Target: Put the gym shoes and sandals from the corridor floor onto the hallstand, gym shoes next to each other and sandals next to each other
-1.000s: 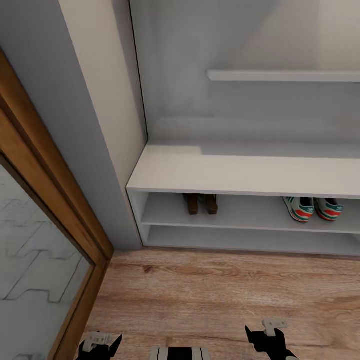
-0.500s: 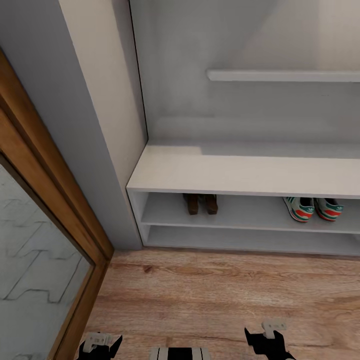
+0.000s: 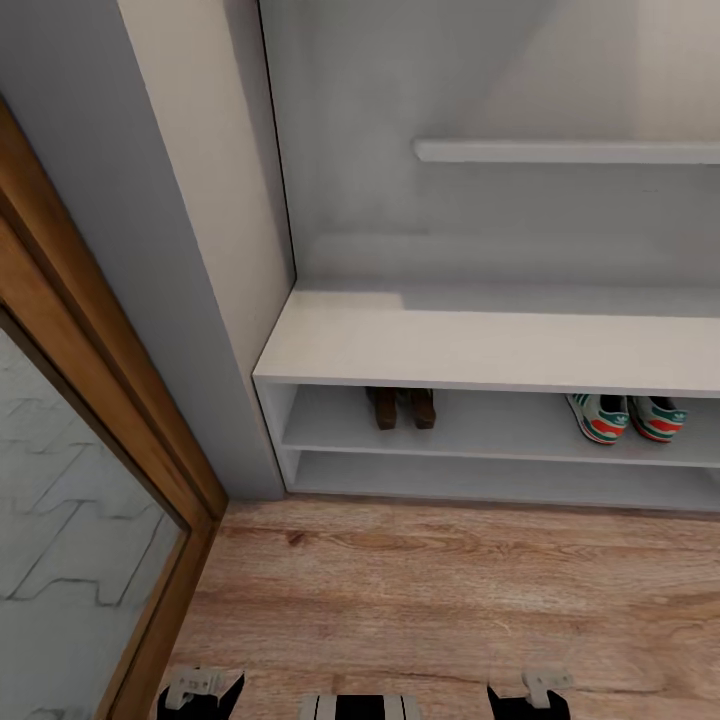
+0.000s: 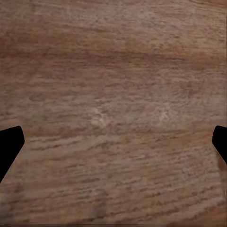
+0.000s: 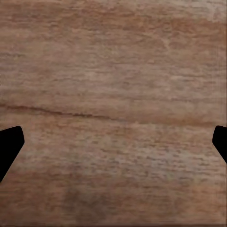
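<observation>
The hallstand (image 3: 480, 350) is a pale grey-white unit with a broad bench top and two low open shelves. On the upper of those shelves the two dark brown sandals (image 3: 401, 407) stand side by side toward the left. Further right on that shelf, the two gym shoes (image 3: 626, 417) sit side by side, cream with green stripes and red-orange patches. My left gripper (image 3: 200, 692) (image 4: 113, 146) and right gripper (image 3: 528, 695) (image 5: 113, 146) hang low over the corridor floor (image 3: 430, 590), far from the rack. Both are open, with bare planks between their fingers.
A wood-framed glass panel (image 3: 70, 530) runs along the left, beside a grey wall post (image 3: 170, 300). A floating shelf (image 3: 565, 151) hangs above the bench. Wood floor stretches between me and the rack.
The right gripper has dropped a little toward the lower edge of the head view. The left gripper, shoes and sandals have not moved.
</observation>
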`<state>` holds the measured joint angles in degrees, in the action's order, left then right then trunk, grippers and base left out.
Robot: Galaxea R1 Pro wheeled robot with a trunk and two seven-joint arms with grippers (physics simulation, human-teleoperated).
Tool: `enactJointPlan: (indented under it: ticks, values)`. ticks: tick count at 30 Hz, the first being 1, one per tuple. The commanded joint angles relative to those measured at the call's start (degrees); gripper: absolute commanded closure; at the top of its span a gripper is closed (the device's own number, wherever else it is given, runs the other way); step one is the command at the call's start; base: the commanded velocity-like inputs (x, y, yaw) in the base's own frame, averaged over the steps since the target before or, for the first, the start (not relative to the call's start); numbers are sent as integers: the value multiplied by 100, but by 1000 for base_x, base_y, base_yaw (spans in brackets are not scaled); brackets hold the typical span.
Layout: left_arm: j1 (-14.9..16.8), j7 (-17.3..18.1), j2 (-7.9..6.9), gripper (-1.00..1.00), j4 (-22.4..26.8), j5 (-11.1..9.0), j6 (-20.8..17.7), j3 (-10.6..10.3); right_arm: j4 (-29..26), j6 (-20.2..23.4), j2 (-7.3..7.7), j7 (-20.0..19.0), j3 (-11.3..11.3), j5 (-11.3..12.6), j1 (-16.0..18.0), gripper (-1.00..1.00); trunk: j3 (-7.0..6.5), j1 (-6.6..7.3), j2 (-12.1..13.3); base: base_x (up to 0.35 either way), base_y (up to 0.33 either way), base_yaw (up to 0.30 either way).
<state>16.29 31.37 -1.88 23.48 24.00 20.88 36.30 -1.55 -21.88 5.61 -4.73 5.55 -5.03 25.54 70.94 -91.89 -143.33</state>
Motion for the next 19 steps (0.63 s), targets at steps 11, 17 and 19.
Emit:
enactJointPlan:
  ticks: [11,17,19]
  values:
    - [-116,28,4,-100,40,46,30,52,5,-18,-8,-19,52,-51,-47,-100,4,1,-2,0,0,0]
    - [-117,29,7,-100,48,44,30,48,5,-18,-8,-19,52,-51,-49,-100,4,1,-2,0,0,0]
    - [-117,32,10,-100,50,48,30,46,5,-18,-8,-19,52,-51,-49,-100,4,1,-2,0,0,0]
